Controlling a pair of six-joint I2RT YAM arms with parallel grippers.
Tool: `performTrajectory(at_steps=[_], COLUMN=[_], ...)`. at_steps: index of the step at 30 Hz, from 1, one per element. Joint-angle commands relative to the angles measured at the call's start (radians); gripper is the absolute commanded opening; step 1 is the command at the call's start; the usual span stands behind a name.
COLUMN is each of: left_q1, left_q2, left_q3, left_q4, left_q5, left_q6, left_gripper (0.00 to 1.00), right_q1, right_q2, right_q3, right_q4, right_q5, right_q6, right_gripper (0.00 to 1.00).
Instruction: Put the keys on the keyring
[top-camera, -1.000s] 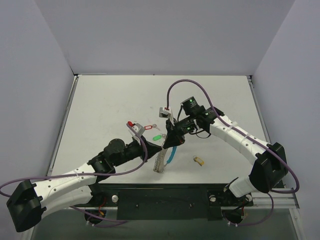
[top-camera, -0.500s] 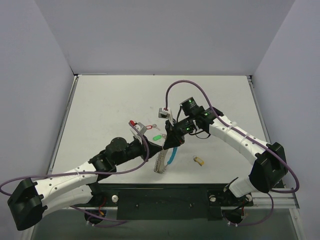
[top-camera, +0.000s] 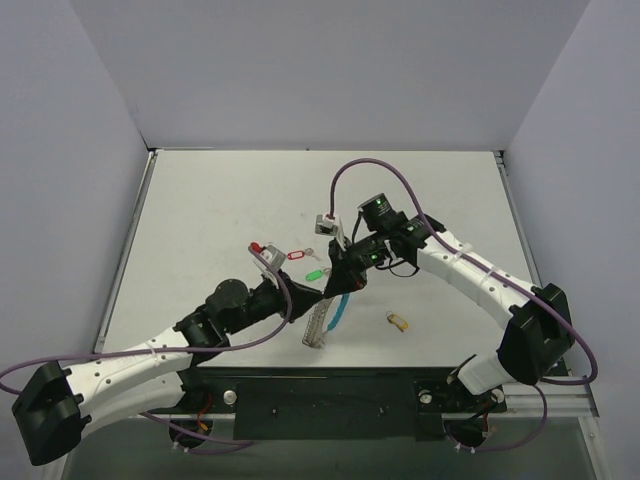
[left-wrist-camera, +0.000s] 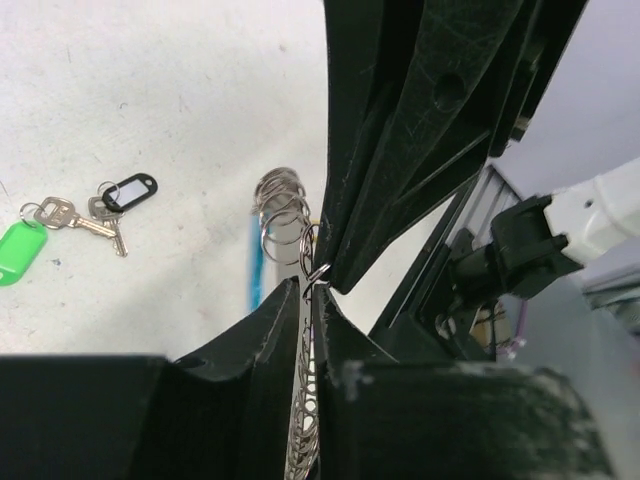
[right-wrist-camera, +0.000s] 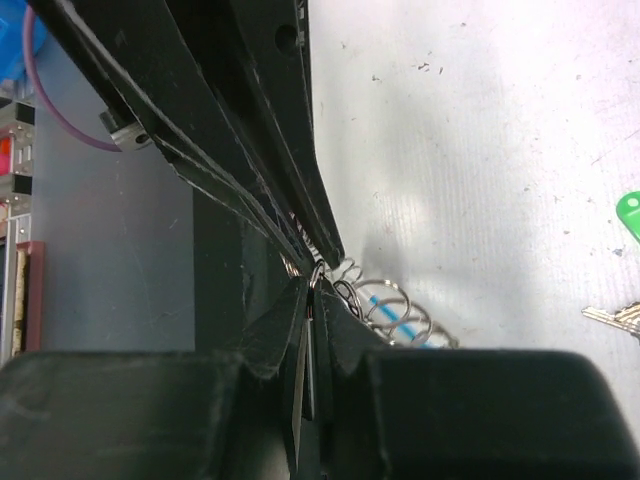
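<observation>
My left gripper (top-camera: 318, 296) (left-wrist-camera: 308, 290) is starting to open on the keyring (top-camera: 318, 326), a silvery wire coil with a blue segment (top-camera: 340, 308), held upright over the table. The coil (left-wrist-camera: 280, 210) runs between its fingers. My right gripper (top-camera: 336, 281) (right-wrist-camera: 315, 285) is shut on the same coil, tip to tip with the left gripper at the coil's end (right-wrist-camera: 390, 310). The green-tagged key (left-wrist-camera: 20, 252) (top-camera: 314, 273) and the black-tagged key (left-wrist-camera: 130, 190) lie together on the table. The yellow-tagged key (top-camera: 398, 321) lies to the right.
A small red thing (top-camera: 297, 254) shows by the left wrist camera; I cannot tell whether it is a tag. The arms' purple cables arch above the grippers. The black base rail (top-camera: 330, 395) runs along the near edge.
The left arm has shifted slightly left and the coil has tilted a little with it. The left gripper has begun to open and the right has stayed shut, tips together.
</observation>
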Motion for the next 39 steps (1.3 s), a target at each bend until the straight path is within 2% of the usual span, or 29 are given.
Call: performTrajectory(at_steps=[1, 3, 5, 6, 10, 11, 14, 24, 39], left_q1=[0.003, 0.001, 0.003, 0.004, 0.005, 0.003, 0.005, 0.003, 0.003], left_q2=[-0.094, -0.143, -0.192, -0.224, -0.281, -0.283, -0.277, -0.228, -0.13], left_q3=[-0.09, -0.151, -0.2, -0.213, -0.242, -0.236, -0.214, -0.217, -0.185], left_q4=[0.295, 0.383, 0.447, 0.464, 0.484, 0.466, 0.437, 0.538, 0.602], left_q5=[-0.065, -0.085, -0.097, -0.121, -0.138, -0.137, -0.119, -0.008, 0.059], left_q6=[-0.092, -0.106, -0.09, -0.082, -0.004, 0.021, 0.045, 0.081, 0.102], left_gripper=[0.32, 0.43, 0.48, 0.5, 0.53, 0.51, 0.37, 0.24, 0.21], right_q1=[-0.025, -0.03, -0.036, -0.037, -0.039, -0.039, -0.027, 0.001, 0.024], right_q2=[-0.012, -0.028, -0.041, -0.038, -0.018, -0.012, 0.002, 0.013, 0.028], right_q3=[0.042, 0.045, 0.069, 0.08, 0.152, 0.172, 0.204, 0.23, 0.206], right_q4=[0.009, 0.003, -0.046, -0.093, -0.138, -0.14, -0.143, -0.141, -0.117], right_q5=[-0.12, -0.126, -0.129, -0.128, -0.128, -0.129, -0.135, -0.187, -0.194], right_q6=[0.024, 0.007, -0.047, -0.109, -0.193, -0.205, -0.262, -0.256, -0.216], right_gripper=[0.0, 0.0, 0.0, 0.0, 0.0, 0.0, 0.0, 0.0, 0.0])
